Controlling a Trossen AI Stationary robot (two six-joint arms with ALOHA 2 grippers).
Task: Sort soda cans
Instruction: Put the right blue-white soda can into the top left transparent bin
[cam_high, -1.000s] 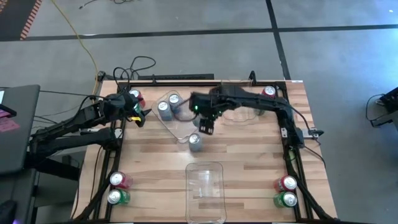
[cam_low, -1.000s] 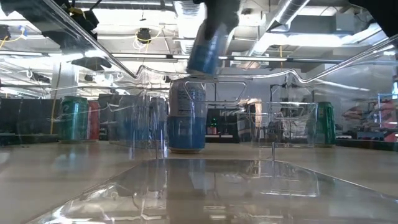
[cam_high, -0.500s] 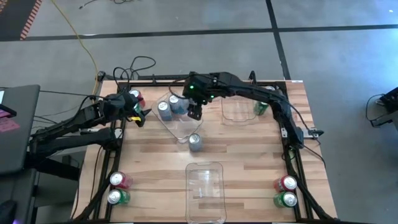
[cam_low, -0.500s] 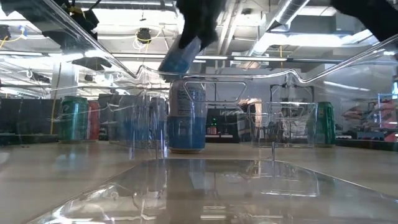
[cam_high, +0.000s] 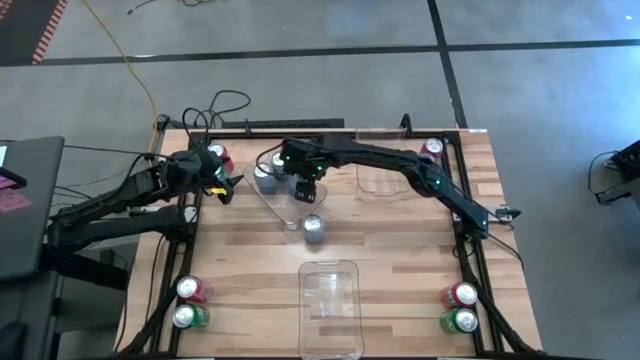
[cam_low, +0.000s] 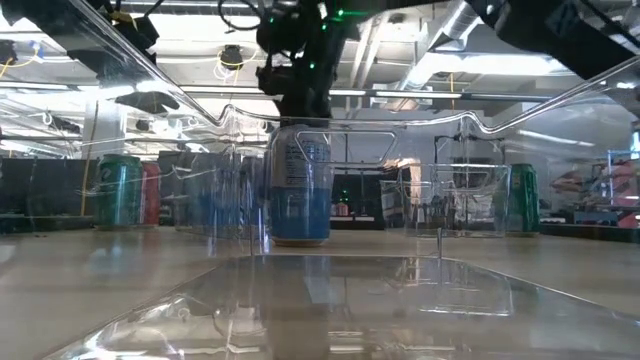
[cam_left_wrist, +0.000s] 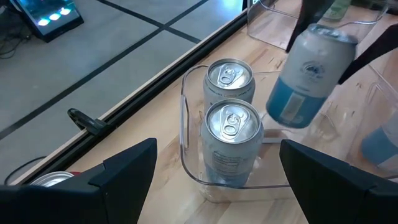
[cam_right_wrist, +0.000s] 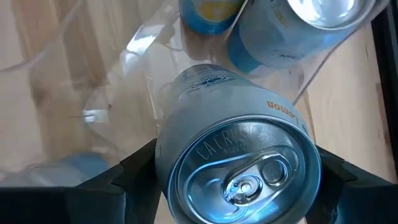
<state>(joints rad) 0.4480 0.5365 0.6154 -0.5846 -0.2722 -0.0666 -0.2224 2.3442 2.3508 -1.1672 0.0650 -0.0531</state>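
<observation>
High view — right hand (cam_high: 303, 187) has carried a silver-blue can (cam_left_wrist: 309, 74) over the clear bin (cam_high: 282, 205)

A second ago that hand hung nearer the tabletop's middle; it has swung toward the far-left bin, where two silver-blue cans (cam_left_wrist: 229, 140) already stand, and grasps the third tilted above it — so release looks near. A fourth silver-blue can (cam_high: 314, 228) waits on the tabletop just outside. The left hand (cam_high: 222, 183) idles with fingers spread, empty, beside a red can (cam_high: 217, 155)

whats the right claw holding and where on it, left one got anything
The right claw grips a silver-blue can by its sides near the top, over the clear bin. The left claw holds nothing.
</observation>
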